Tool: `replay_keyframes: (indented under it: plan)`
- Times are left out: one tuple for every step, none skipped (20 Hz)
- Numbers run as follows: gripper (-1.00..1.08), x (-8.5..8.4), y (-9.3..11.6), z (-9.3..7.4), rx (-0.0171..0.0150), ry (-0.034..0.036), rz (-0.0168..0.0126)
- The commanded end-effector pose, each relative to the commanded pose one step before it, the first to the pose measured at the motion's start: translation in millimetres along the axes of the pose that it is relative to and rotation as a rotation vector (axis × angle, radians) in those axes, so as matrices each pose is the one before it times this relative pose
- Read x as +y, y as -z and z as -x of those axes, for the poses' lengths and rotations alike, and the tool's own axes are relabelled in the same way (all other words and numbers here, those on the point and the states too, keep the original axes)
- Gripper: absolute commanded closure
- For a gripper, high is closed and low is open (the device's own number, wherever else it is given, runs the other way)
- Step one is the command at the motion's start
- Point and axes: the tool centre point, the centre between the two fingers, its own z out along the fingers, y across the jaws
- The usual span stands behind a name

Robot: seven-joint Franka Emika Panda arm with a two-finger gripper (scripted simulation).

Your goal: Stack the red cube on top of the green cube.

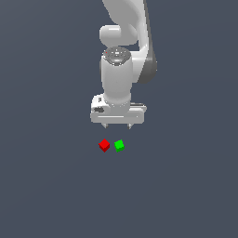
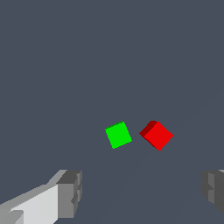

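Red cube (image 1: 104,145): sits on the grey floor (image 1: 46,186), on the exterior view's left of its green twin; turned so a corner faces the cam, diamond-like. No long axis, all sides equal.
Green cube (image 1: 119,145): just beside the red one, slim gap btwn them, not touching; turned less, edges only a bit off square in the wrist view.
Gripper (image 1: 118,125): white, hangs above & behind the pair, pointing down; fingers (image 2: 70,192) spread wide, nothing held. Both cubes show in the gap btwn the tips in the wrist view, clear of either pad.
Arm (image 1: 123,56): white Panda, comes in from the top edge of the exterior view.
Open room: bare floor on all sides of the cubes; only crowding is each cube's neighbour.
Count: 1 red cube, 1 green cube, 1 gripper w/ 2 fingers.
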Motion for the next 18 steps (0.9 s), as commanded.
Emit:
replay_keyframes:
  plan:
    - [-0.92, 0.01, 0.00, 0.00, 0.00000, 0.00000, 0.00000]
    - [-0.92, -0.01, -0.12, -0.03, -0.00004, -0.00069, 0.00004]
    - [-0.92, 0.29, -0.40, -0.11, -0.00015, -0.00258, 0.00009]
    - [-0.92, 0.35, -0.65, -0.17, -0.00024, -0.00408, 0.00013]
    - [-0.92, 0.47, -0.91, -0.24, -0.00033, -0.00568, 0.00018]
    - [-0.92, 0.65, -1.18, -0.31, -0.00044, -0.00739, 0.00024]
    - [-0.92, 0.78, -1.44, -0.38, -0.00053, -0.00904, 0.00029]
    - [-0.92, 0.93, -1.71, -0.45, -0.00063, -0.01072, 0.00034]
    - [-0.92, 1.07, -1.98, -0.52, -0.00073, -0.01240, 0.00040]
    - [-0.92, 1.22, -2.25, -0.59, -0.00083, -0.01412, 0.00045]
    - [-0.92, 1.38, -2.53, -0.66, -0.00093, -0.01586, 0.00050]
    - [-0.92, 1.53, -2.81, -0.73, -0.00104, -0.01762, 0.00055]
    - [-0.92, 1.68, -3.09, -0.80, -0.00114, -0.01942, 0.00060]
    - [-0.92, 1.85, -3.38, -0.88, -0.00125, -0.02125, 0.00066]
    - [-0.92, 2.01, -3.67, -0.95, -0.00136, -0.02311, 0.00071]
    - [-0.92, 2.18, -3.97, -1.02, -0.00147, -0.02501, 0.00075]
    - [-0.92, 2.35, -4.28, -1.10, -0.00159, -0.02695, 0.00080]
    - [-0.92, 2.53, -4.59, -1.18, -0.00171, -0.02893, 0.00085]
